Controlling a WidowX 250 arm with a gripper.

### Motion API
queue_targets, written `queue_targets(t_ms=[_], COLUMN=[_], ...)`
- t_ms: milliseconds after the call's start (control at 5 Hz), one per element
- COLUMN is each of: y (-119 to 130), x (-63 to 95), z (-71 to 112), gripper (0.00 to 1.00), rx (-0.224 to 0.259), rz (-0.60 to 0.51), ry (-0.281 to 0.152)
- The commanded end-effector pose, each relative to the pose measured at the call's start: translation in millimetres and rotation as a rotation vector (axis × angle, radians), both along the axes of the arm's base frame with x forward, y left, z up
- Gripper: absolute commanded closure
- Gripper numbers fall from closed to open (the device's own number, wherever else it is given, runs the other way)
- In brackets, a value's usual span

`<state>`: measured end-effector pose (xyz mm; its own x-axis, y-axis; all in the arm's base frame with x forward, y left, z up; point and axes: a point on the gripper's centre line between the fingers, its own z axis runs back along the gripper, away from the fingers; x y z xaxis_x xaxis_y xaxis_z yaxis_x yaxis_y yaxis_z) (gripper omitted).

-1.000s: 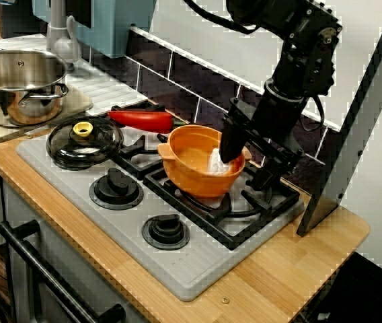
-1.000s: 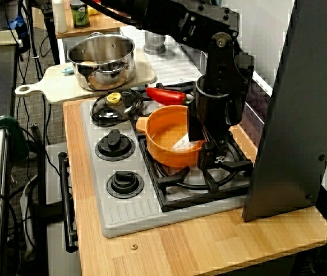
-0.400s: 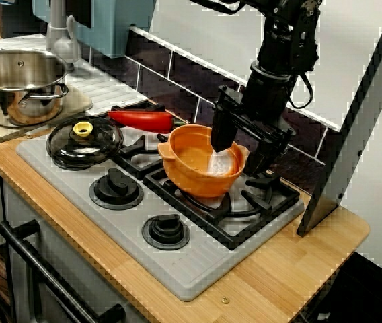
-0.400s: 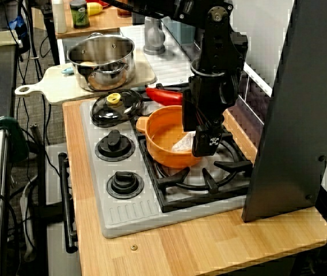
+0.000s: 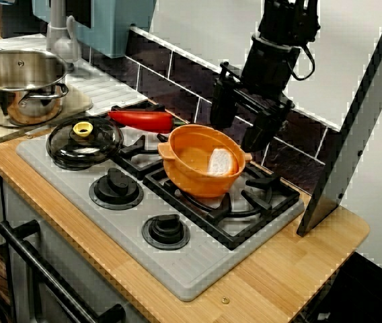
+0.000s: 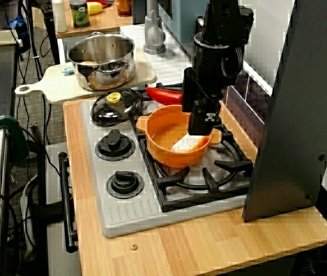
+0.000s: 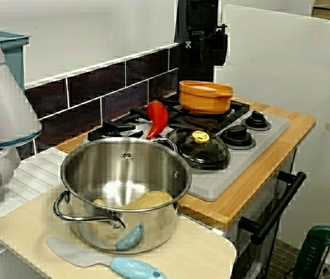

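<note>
An orange pot (image 5: pixel 191 178) stands on the stove's right front burner, with a small white cloth-like piece (image 5: pixel 220 161) lying inside it. My gripper (image 5: pixel 239 124) hangs open just above the pot's far rim, nothing between its fingers. In the view from above, the gripper (image 6: pixel 195 112) is over the pot (image 6: pixel 163 138) and the white piece (image 6: pixel 187 142) lies below it. From the sink end, the gripper (image 7: pixel 203 70) hovers clear of the pot (image 7: pixel 205 97).
A red pepper (image 5: pixel 140 120) lies behind the pot, beside a glass lid with a yellow knob (image 5: pixel 83 140). A steel pot (image 7: pixel 124 192) stands on a cutting board (image 7: pixel 200 256) with a blue spatula (image 7: pixel 104 261). A tall grey panel (image 5: pixel 359 121) stands at the stove's right.
My gripper has risen out of the orange pot. The white piece stays lying in the pot, free of the fingers.
</note>
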<state>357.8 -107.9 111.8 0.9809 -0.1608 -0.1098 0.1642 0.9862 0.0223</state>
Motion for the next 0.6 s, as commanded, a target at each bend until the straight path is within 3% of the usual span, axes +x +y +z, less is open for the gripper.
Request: queue_targets(t_ms=[0, 400], y=[32, 54], x=[-0.1, -20.2], z=[53.9, 75.8], gripper=[0.00, 0.00], rx=[-0.039, -0.050], rz=[-0.017, -0.009], ry=[-0.154, -0.224])
